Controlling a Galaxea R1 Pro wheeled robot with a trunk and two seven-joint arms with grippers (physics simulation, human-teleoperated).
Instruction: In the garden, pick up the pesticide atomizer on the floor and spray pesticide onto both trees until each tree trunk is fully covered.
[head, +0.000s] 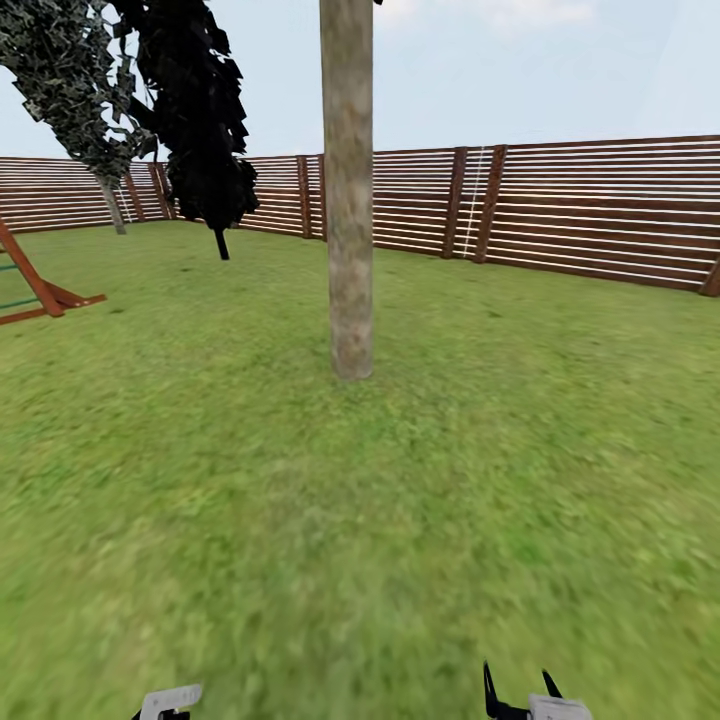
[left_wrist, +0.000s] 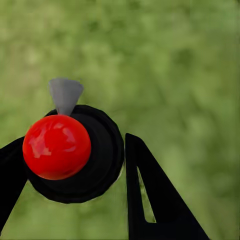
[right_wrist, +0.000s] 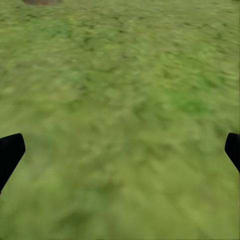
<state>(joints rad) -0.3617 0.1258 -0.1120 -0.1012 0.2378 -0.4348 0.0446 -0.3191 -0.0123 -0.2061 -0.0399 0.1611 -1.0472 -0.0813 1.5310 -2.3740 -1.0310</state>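
The pesticide atomizer (left_wrist: 56, 146) has a glossy red ball top, a round black body and a grey nozzle. My left gripper (left_wrist: 75, 150) is shut on it, one black finger (left_wrist: 142, 195) pressed to each side of the black body, above blurry green grass. A white part of the left wrist (head: 170, 700) shows at the head view's lower edge. My right gripper (head: 518, 690) is open, fingers wide apart over bare lawn (right_wrist: 120, 120). One tree stands straight ahead on the grass, its thick pale grey-beige trunk (head: 350, 200) a few metres from both grippers.
A brown slat fence (head: 580, 210) rings the lawn behind the trunk. Two dark-leaved thin-stemmed trees (head: 200, 110) stand at the back left. A red-brown wooden play frame (head: 40, 290) sits at the left edge. Open grass (head: 450, 500) lies between me and the trunk.
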